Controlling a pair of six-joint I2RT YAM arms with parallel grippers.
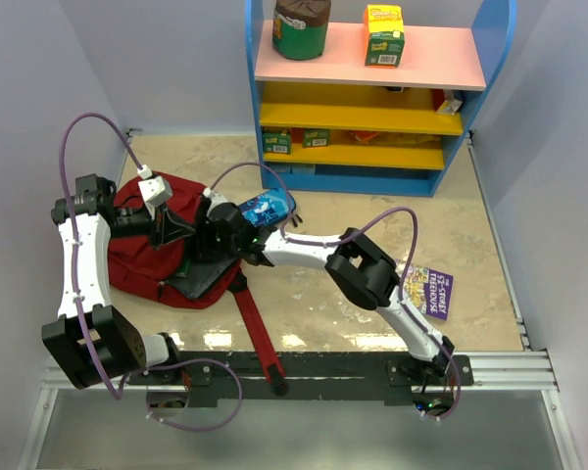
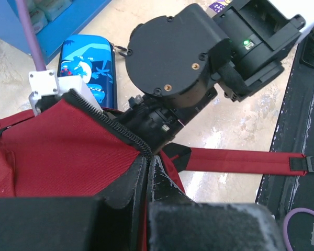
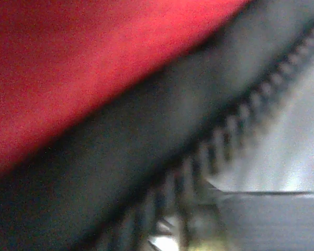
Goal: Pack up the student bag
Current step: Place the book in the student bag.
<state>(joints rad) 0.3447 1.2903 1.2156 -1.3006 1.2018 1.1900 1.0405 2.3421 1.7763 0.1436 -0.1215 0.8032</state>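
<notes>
The student bag (image 1: 137,262) is lying on the left half of the counter (image 1: 392,211), slumped flat. One long red strap (image 1: 260,343) is trailing toward the near edge between the two arm bases.

The left fingers (image 1: 172,231) are reaching over the bag from the left and clenching the lip of its opening. Seen from the left wrist, they are pressing together on the red fabric right at the dark zipper (image 2: 120,133). The bag's edge is standing up between them, and the rest of the bag is spreading away to the left.

The right arm is stretching across from the right, with its wrist hanging over the bag's right edge, just beside a blue pencil case (image 1: 268,209). The right fingers (image 3: 272,219) are sitting at the bag's mouth. In the right wrist view, blurred red cloth is filling the upper left and zipper teeth are running diagonally, with one grey finger just beside the teeth. I cannot tell whether these fingers are released or grasping the edge.

A book (image 1: 428,291) is lying on the counter to the right, well apart from the bag. A blue shelf (image 1: 497,59) is standing at the back.
</notes>
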